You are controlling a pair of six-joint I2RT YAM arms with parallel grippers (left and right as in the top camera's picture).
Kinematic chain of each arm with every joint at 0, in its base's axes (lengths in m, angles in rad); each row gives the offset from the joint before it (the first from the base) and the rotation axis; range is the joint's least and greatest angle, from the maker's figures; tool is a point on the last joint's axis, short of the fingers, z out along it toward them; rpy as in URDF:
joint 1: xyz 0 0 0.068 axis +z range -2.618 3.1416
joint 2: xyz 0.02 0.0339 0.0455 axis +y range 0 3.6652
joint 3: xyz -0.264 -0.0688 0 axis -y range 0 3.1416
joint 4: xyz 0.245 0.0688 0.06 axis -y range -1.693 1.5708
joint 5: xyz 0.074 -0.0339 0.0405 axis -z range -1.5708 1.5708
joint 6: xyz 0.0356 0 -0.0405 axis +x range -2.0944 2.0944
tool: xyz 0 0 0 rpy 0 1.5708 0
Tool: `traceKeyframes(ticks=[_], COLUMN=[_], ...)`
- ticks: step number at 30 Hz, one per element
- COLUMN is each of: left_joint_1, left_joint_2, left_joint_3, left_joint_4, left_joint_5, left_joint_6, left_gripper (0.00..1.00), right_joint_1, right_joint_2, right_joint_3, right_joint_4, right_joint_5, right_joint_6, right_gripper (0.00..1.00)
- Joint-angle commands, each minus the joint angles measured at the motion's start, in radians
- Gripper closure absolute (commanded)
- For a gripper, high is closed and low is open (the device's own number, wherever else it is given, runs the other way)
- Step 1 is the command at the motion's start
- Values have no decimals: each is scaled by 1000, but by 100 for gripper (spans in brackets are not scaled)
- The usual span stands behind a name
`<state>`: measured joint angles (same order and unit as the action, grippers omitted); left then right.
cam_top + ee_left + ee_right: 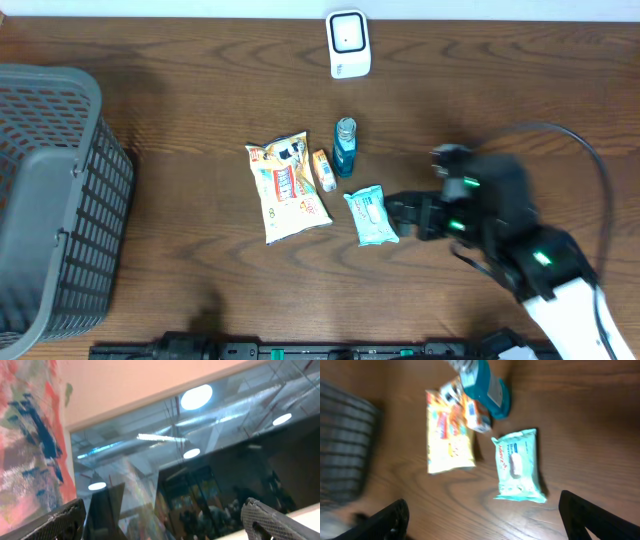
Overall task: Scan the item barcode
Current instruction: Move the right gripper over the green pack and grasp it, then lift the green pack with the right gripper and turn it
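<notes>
Four items lie mid-table: a yellow snack bag (285, 188), a small orange box (323, 170), a teal bottle (345, 147) and a mint-green wipes pack (371, 215). No barcode shows on any of them. The white scanner (348, 44) stands at the far edge. My right gripper (405, 215) hovers just right of the wipes pack, open and holding nothing. Its wrist view shows the wipes pack (517, 465) ahead of the gripper (482, 516), with the snack bag (447, 435) and bottle (487, 387) beyond. My left gripper (162, 520) is open and empty, facing a dark window.
A grey mesh basket (50, 200) fills the table's left side. A black rail (300, 350) runs along the near edge. The right arm's cable (590, 170) arcs over the right of the table.
</notes>
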<state>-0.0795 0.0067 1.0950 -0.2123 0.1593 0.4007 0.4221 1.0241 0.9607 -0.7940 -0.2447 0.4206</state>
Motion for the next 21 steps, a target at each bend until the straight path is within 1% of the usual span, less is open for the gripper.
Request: traceKeyframes(ticks=[1,4,7,8,10,12,15,17,21], left_joint_1=[-3,-3,-3,-3,-3,-3,-2,-2,-2], left_joint_2=[-4,-4,-4,-4,-4,-4,-4,-4,-4], left_joint_3=[8,9,8,9,8,8,8,8,8], left_joint_4=[-15,-15,-15,-15,-15,-15,-15,-15,-15], left_joint_5=[13,13,13,13,13,13,13,14,13], left_joint_6=[14,14,14,14,13,14,13,13,13], left_gripper=[2,2,2,2,2,2,2,2,2], right_joint_1=[165,277,328,336,352,369,399,410,411], right_joint_2=[170,351,510,555,656,724,804,834,843], right_joint_3=[96,144,166,172,193,221,267,289,294], right_joint_4=[-46,-56,-55,-55,-58,-76,-86,-80,-74], right_joint_5=[359,491,580,584,582,581,624,668,677], right_joint_6=[45,106,164,173,174,174,174,174,176], right_gripper=[9,12,18,20,28,30,30,28,28])
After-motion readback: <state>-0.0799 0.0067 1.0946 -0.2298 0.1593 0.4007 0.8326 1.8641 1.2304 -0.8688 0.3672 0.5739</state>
